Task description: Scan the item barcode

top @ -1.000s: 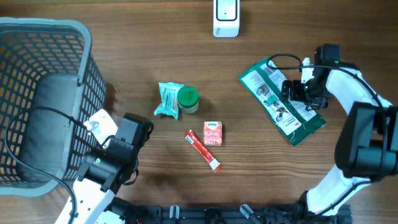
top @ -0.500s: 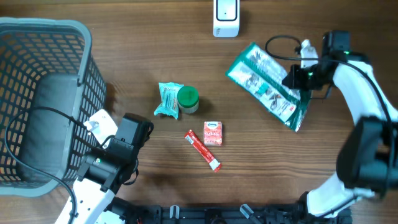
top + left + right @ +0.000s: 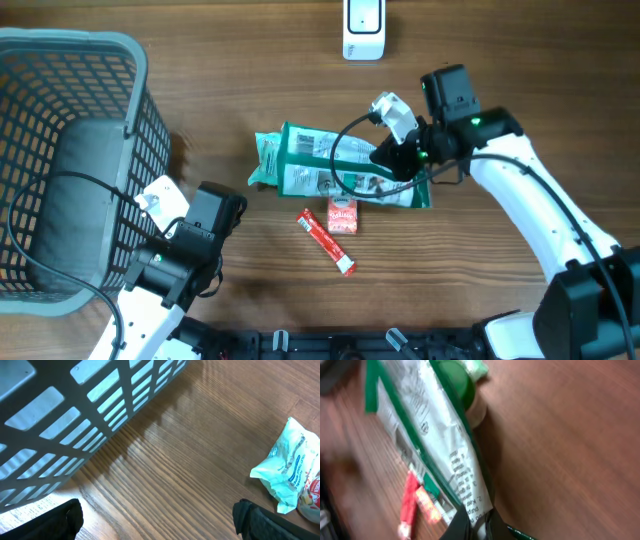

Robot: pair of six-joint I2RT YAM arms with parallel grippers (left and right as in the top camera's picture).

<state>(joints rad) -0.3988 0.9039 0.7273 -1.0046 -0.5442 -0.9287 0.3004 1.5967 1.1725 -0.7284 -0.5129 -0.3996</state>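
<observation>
Your right pincer (image 3: 404,158) clamps the flat green-and-white foil pouch (image 3: 315,170) at its right end (long axis running left). The white plastic scanner (image 3: 362,28) lies farther up the bench (image 3: 500,50).

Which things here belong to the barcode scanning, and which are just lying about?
In the job: green bag, right gripper shut on it, white scanner.
Lying about: basket, teal packet, green-lidded jar, red stick, small red box.

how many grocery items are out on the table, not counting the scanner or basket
5: green pouch held in the right gripper, teal packet at its end nearest the basket, green-lidded jar beneath it, red box and red stick just robot-side. Others may hide under the pouch.
</observation>
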